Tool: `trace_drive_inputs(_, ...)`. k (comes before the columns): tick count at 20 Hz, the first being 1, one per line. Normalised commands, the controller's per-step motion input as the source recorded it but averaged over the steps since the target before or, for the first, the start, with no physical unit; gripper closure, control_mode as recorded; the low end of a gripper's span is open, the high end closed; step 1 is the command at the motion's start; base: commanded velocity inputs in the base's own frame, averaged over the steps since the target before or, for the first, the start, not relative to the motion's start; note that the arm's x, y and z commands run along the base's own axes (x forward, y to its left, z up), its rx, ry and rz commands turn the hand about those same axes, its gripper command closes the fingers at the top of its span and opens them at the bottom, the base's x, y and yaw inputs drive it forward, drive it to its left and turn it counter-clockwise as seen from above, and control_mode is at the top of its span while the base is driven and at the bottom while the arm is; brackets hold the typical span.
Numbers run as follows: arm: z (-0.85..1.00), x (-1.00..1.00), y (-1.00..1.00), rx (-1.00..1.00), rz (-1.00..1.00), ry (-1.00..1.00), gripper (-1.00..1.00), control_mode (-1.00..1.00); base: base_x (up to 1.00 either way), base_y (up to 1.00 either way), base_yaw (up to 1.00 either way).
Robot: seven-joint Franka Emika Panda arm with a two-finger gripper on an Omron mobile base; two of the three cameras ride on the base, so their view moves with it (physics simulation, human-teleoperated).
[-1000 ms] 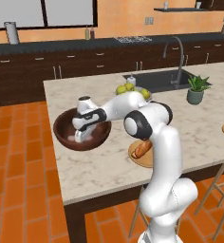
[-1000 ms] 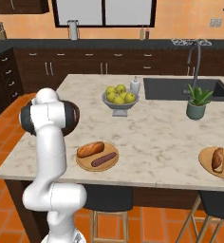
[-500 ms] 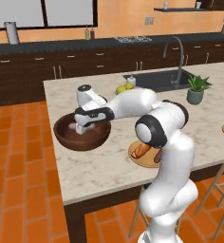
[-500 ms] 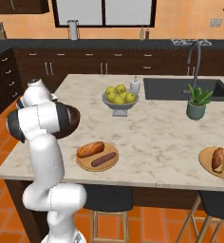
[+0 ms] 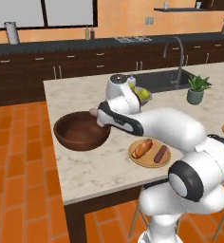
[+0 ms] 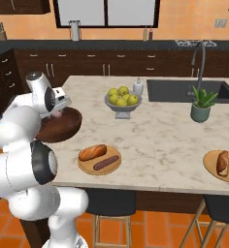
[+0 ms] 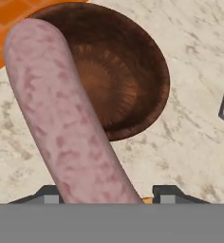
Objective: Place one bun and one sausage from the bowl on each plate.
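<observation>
The hand [image 7: 102, 199] holds a sausage [image 7: 61, 114], now lifted above the bowl [image 5: 80, 130]; fruit bowl [image 6: 122, 104] and filled plate [image 6: 100, 160] sit nearby on the counter [image 6: 160, 140].

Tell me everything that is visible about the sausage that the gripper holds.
The sausage is long and round-ended, pale pink with darker pink mottling, and looks raw. In the hand view it rises from between the gripper fingers, which are shut on its lower end, and slants up to the left. It hangs above the marble counter, partly in front of the dark wooden bowl, which looks empty. It touches nothing else.
</observation>
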Motion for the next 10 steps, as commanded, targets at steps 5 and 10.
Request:
trace_drive_inputs(5, 0.34, -1.00, -0.64, 0.07, -0.09, -0.09, 1.00, -1.00, 0.00, 0.00, 0.00)
trace_drive_inputs(10, 0.01, -0.20, -0.13, 0.01, -0.02, -0.02, 1.00, 1.00, -0.80, -0.51, -0.14)
